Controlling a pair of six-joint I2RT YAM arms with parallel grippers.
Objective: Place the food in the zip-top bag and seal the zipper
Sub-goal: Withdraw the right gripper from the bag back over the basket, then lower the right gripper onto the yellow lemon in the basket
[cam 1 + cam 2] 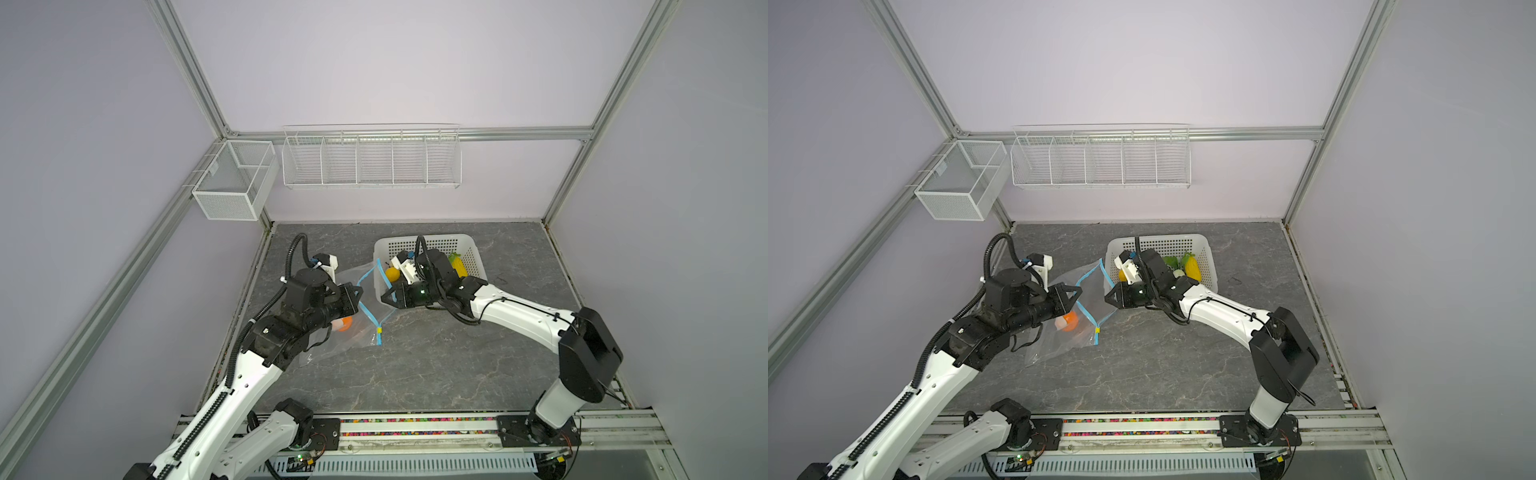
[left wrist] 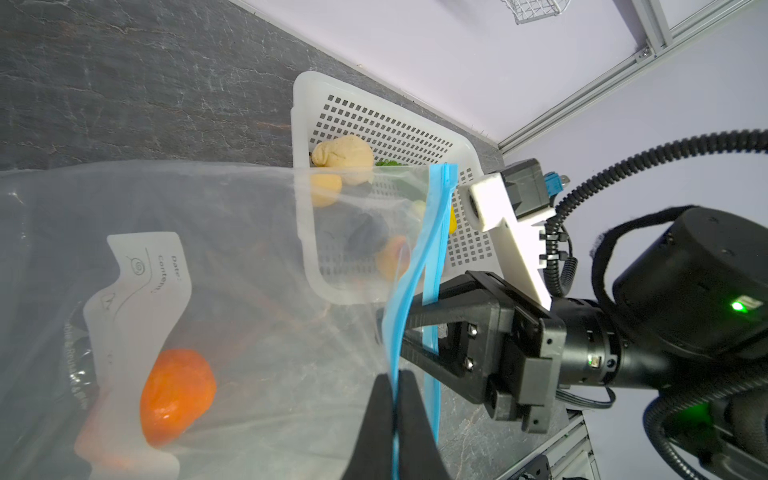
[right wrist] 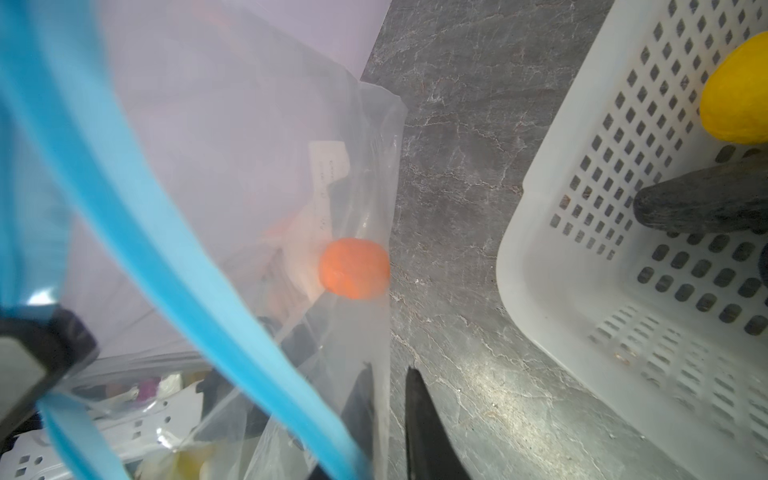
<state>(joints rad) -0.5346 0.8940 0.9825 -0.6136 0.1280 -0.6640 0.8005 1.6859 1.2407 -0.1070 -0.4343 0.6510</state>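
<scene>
Bag-spreading step: my left gripper [image 2: 394,382] pinches the zipper's [image 2: 440,199] left lip, the zip-top bag [image 2: 249,249] lying left of the basket [image 1: 424,240]. My right gripper [image 3: 390,374] is narrow around the right lip; whether it grips, I cannot tell. I should clamp the lip firmly, then draw gently right.

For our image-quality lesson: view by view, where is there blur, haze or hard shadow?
Right wrist view: the zipper, close to the lens, is a blurred blue band, and the orange food is soft-edged. Left wrist view: the zip-top bag hazes the basket seen through it. In both top views the table is evenly lit, with only faint shadows.
</scene>
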